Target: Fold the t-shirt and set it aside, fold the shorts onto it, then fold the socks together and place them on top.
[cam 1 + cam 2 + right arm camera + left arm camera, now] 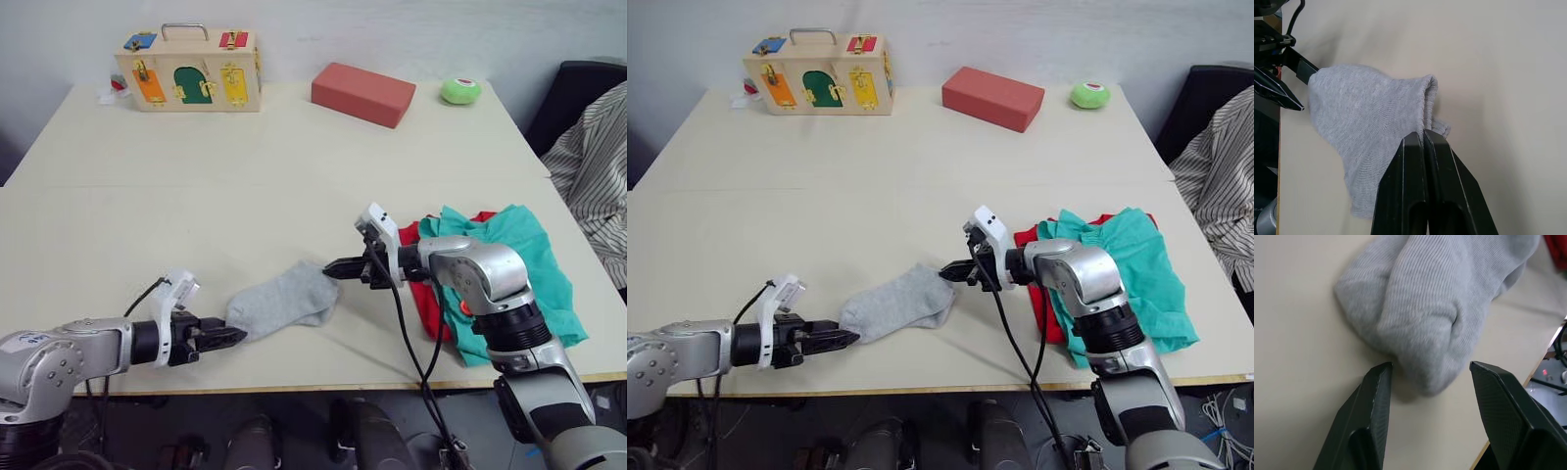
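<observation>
Left gripper (238, 335) gapes wide around the socks (284, 300) toe; right gripper (333, 265) pinches the cuff, at 2 o'clock; close left before lifting

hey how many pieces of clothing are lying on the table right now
3: the grey socks, bunched as one piece near the front edge between the grippers, and the teal shorts lying over the red t-shirt at the right. Individual socks can't be told apart.

Pale cream table (245, 186), seam running across its middle, set against a plain whitish wall (392, 29). Dark chair (578, 93) at the far right corner, striped cloth (598, 166) draped beside it.
</observation>
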`<state>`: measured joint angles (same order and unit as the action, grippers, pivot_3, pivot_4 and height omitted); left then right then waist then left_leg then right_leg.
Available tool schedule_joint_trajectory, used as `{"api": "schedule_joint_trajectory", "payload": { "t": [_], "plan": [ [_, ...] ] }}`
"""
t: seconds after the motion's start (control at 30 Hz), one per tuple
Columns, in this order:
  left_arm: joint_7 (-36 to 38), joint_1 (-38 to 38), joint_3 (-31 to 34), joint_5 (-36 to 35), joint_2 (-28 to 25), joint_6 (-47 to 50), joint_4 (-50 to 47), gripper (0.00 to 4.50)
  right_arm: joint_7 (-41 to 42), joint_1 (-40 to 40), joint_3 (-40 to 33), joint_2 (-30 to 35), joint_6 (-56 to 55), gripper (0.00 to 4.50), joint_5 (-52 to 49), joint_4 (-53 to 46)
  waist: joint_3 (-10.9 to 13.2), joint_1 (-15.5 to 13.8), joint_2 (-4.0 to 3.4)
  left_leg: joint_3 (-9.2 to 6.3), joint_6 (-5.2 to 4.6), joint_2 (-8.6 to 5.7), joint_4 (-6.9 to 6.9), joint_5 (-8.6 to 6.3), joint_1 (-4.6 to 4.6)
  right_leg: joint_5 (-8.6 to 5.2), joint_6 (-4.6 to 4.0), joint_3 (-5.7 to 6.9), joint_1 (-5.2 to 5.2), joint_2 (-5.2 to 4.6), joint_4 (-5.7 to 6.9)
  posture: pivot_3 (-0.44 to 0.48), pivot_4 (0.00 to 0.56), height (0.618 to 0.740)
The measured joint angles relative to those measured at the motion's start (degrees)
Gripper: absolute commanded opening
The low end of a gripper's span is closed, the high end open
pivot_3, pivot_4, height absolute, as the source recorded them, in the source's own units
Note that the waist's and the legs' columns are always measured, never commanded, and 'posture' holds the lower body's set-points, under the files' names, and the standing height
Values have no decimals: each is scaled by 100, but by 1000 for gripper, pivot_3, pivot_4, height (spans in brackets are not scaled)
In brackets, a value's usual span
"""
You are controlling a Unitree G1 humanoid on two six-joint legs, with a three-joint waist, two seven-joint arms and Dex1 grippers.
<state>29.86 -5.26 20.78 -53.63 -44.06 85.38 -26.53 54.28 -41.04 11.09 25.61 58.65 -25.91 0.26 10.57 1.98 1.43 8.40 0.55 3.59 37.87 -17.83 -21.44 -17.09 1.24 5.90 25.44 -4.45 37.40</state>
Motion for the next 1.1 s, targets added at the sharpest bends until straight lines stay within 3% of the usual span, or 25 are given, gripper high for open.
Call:
{"api": "schedule_joint_trajectory", "payload": {
  "t": [0.23,0.33,0.57,0.77,1.1],
  "plan": [
    [-439,43,308,-298,439,597,-289,2619,4,0,126,-5,-115,0,2,4,0,-27,0,0,0,-3,0,-1,0,0,0,-1,-1,-3,-3,0,150,740],
    [-634,-14,299,-301,616,638,-350,2063,4,-1,150,-11,-123,0,1,5,-1,-40,1,0,0,-4,0,0,0,0,0,0,-2,-3,-1,0,150,740],
    [-748,-21,223,-319,620,710,-345,21,4,0,189,-16,-124,0,0,5,0,-27,1,0,2,-2,0,-1,-1,0,0,0,-1,-1,-2,0,150,740],
    [-644,-44,240,-327,550,710,-338,21,85,0,187,50,-227,0,-15,-6,0,-28,1,-1,2,-2,0,-1,-1,0,0,0,-1,0,-3,0,150,740],
    [104,-213,580,-987,-227,696,69,21,338,-1,-292,87,-774,0,-313,-209,1,-30,1,-1,5,-1,0,-3,-1,-1,-1,1,0,1,-5,0,150,740]
  ]
}}
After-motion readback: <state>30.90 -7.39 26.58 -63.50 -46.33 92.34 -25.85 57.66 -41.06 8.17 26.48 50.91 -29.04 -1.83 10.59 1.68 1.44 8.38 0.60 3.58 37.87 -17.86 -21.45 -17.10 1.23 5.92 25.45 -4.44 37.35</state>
